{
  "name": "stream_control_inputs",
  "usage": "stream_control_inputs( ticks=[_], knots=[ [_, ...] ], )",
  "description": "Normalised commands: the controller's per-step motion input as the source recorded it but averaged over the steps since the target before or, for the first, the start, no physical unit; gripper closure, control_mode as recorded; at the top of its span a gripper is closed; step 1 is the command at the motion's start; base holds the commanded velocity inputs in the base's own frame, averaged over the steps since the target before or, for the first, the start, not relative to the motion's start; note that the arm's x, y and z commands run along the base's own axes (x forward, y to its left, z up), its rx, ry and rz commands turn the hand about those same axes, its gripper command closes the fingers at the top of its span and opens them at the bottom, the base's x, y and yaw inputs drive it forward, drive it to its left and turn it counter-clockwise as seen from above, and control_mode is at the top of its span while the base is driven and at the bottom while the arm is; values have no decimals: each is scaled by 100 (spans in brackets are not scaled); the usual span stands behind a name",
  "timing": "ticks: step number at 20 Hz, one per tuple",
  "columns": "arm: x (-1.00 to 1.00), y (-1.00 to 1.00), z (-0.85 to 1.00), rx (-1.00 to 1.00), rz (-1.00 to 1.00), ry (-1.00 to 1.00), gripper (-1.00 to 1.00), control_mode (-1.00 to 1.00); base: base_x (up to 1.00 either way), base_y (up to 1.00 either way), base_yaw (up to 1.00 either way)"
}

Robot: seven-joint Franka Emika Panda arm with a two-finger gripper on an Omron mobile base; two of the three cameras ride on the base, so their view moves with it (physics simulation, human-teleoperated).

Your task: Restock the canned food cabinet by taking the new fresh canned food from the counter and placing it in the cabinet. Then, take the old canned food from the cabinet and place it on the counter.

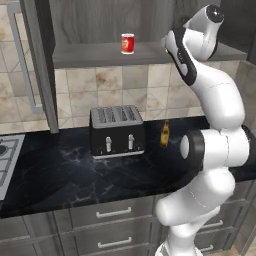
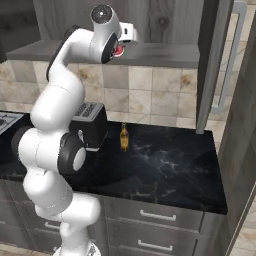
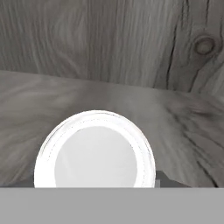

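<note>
- The white jointed arm rose from the base, bent at a dark elbow beside the worktop edge, and reached up and far to the grey wood-grain wall cabinet (image 1: 75,20), its wrist level with the wide flat grey shelf board (image 1: 95,54).
- The hand (image 2: 120,49) sat at the shelf, over a small deep-red can (image 2: 119,50) of which little more than a red sliver showed under the wrist in the right base view.
- In the hand view, that can's round silvery-white top (image 3: 96,153) lay directly below, standing on the shelf board (image 3: 183,131) with the cabinet's back wall (image 3: 109,39) just beyond.
- The fingers were hidden, so I could not tell whether the hand was clenched or released.
- The red can with a yellow-orange picture label (image 1: 127,43) stood upright on the same shelf, to the left of the wrist and apart from it, back from the front edge.
- Bare shelf stretched left of that can to the cabinet's side post.
- On the long black marble-look worktop (image 1: 60,175), a black four-slot toaster (image 1: 117,131) stood against the tiled wall, with a small brown bottle (image 1: 164,134) just right of it.
- The worktop to the right of the bottle lay open up to the tall grey panel (image 2: 207,65).
</note>
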Motion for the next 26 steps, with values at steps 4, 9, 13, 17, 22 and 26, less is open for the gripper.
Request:
stream_control_inputs(
  ticks=[4, 9, 13, 17, 22, 26],
  knots=[
    [42, 0, -43, 0, -1, -1, -100, -100, 0, 0, 0],
    [26, 0, -27, 0, 0, -12, -100, -100, 0, 0, 0],
    [11, 0, -11, -3, 0, -6, -100, -100, 0, 0, 0],
    [23, 0, -6, -2, 0, -2, -100, -100, 0, 0, 0],
    [31, 0, 0, 0, -3, 0, -100, -100, 0, 0, 0],
    [36, 6, 0, 0, -5, 0, -100, -100, 0, 0, 0]
  ],
)
